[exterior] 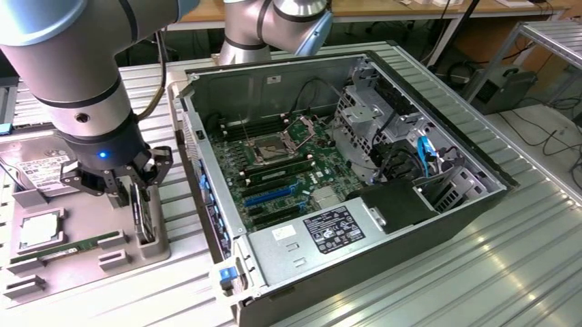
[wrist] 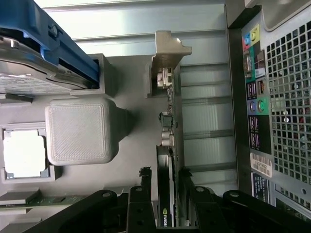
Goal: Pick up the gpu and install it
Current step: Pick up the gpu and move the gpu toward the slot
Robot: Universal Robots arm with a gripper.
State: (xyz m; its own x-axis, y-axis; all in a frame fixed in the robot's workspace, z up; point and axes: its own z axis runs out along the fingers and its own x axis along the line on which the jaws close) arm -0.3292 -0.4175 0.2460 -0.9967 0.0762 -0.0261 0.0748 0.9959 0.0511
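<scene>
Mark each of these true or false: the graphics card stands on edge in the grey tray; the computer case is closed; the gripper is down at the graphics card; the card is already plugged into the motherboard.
1. The graphics card stands on edge in the grey tray. True.
2. The computer case is closed. False: its side is open and the motherboard shows.
3. The gripper is down at the graphics card. True.
4. The card is already plugged into the motherboard. False: it sits in the tray, outside the case.
</scene>
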